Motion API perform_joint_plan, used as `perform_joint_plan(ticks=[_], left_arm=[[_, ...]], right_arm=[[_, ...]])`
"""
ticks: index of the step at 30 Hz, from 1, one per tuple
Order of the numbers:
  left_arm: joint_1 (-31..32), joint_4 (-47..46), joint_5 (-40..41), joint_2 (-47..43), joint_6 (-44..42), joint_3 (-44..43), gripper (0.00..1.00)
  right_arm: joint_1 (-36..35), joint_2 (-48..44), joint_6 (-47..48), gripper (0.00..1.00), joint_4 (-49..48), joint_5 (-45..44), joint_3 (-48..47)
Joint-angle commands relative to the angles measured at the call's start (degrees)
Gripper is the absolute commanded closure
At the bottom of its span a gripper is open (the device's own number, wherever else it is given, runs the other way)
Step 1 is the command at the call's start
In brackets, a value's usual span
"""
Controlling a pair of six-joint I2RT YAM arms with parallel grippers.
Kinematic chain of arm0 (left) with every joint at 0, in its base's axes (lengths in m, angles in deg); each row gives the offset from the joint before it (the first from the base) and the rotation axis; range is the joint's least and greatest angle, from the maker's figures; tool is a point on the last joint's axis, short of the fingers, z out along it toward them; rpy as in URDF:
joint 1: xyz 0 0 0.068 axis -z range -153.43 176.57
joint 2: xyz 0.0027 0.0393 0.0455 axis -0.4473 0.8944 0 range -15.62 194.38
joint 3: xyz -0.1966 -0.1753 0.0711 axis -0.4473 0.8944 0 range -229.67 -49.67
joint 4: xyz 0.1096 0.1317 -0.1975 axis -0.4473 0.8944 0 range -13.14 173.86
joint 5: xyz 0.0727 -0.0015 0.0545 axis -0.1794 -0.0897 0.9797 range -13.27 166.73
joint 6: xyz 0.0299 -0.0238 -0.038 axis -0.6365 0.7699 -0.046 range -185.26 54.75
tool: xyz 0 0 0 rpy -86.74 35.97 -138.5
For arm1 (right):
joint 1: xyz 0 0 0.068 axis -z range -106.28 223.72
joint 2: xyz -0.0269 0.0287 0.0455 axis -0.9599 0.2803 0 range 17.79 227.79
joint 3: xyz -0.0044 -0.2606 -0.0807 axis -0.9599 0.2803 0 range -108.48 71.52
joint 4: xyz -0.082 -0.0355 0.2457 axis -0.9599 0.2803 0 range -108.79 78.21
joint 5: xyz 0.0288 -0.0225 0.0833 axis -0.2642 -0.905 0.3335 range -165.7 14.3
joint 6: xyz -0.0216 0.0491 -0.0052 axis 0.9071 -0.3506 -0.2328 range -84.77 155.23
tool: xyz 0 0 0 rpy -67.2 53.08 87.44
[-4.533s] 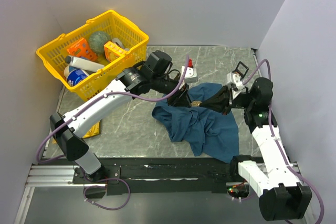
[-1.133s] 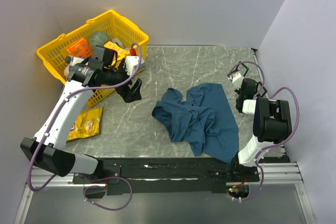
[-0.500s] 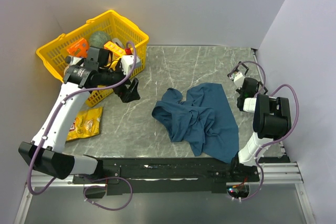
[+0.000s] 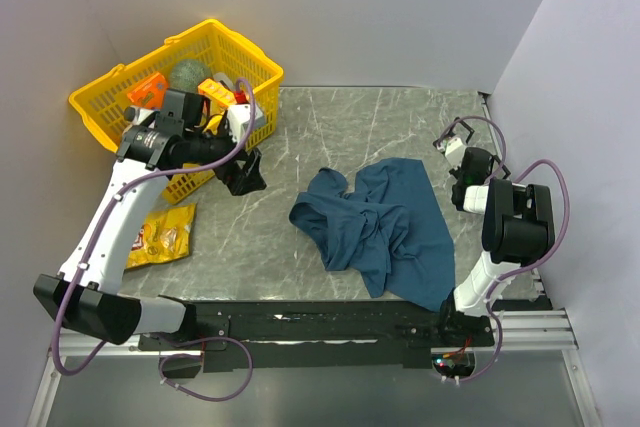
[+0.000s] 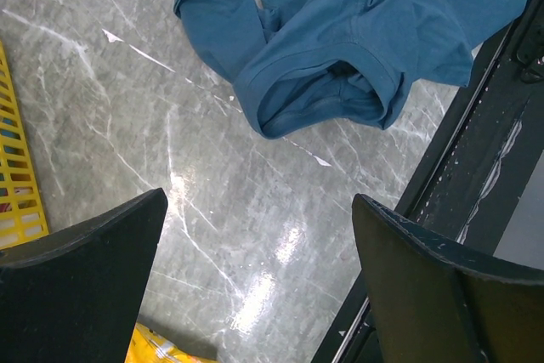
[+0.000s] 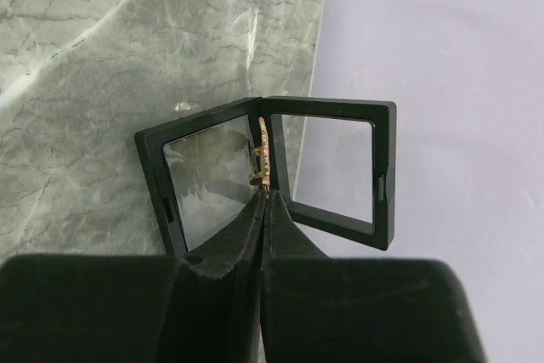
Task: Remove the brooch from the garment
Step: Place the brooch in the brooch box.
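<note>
Right pincer (image 6: 262, 199): clenched, tips pinching the lower end of the brooch (image 6: 263, 146), a thin gold piece standing upright off the tips. The brooch is therefore off the garment. It is poised over the hinge line of a small black display case (image 6: 336, 108), which is opened like a book. Both leaves have clear panes, and we see nothing inside either. The case sits at the far right edge of the table (image 4: 340, 127), next to the wall (image 6: 425, 23). We cannot tell whether it lies flat or props on an edge.

Risks, in our judgement:
- The grip is on one end only, so on release the brooch may swivel or slip. It could land on the hinge or off the table edge rather than in a leaf.
- The case looks light, and a nudge from the tips could skid it or fold it shut.

Garment (image 4: 385, 227): dark blue shirt, crumpled, mid-right of the table, apart from the case, touched by neither pincer.

Left pincer (image 5: 255, 269): released, jaws wide with nothing between them, hovering over bare table just beside the yellow basket (image 4: 100, 125).

The basket holds an orange box (image 4: 150, 90), a grey-green ball (image 4: 187, 75) and more packs partly hidden by the arm. A yellow snack packet (image 4: 160, 235) lies on the table near the basket.
</note>
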Motion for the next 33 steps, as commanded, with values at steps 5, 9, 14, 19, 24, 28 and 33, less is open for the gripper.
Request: perform_joint_plan(ticks=[5,9,14,19,24,28,33], left_arm=[[-0.6,-1.2,-2.8,-1.5,0.7,-0.2,0.04],[-0.8,-1.2,-3.3,-1.6,0.6,-0.1,0.04],[-1.0,-1.5,-3.3,-1.8,0.7,0.2,0.04],[-1.1,-1.3,-3.5,-1.6,0.7,0.0,0.04],[-1.2,-1.3,-3.8,-1.5,0.6,-0.2,0.04],[-1.2,-1.2,-4.0,-1.6,0.6,-0.2,0.04],[-1.3,-1.2,-4.2,-2.0,0.7,0.0,0.04]], right_arm=[[0.8,1.5,-0.9,1.0,-1.3,-0.2,-2.0],[1.1,1.3,-1.4,1.0,-1.1,0.1,-2.1],[1.1,1.1,-1.6,0.95,-0.3,0.5,-2.0],[1.1,0.6,-1.9,0.74,1.3,1.3,-2.2],[1.1,0.0,-2.1,0.64,2.6,1.9,-2.0],[1.1,-0.8,-2.5,0.62,4.1,2.6,-2.0],[1.1,-3.2,-3.6,0.57,7.0,4.3,-2.3]])
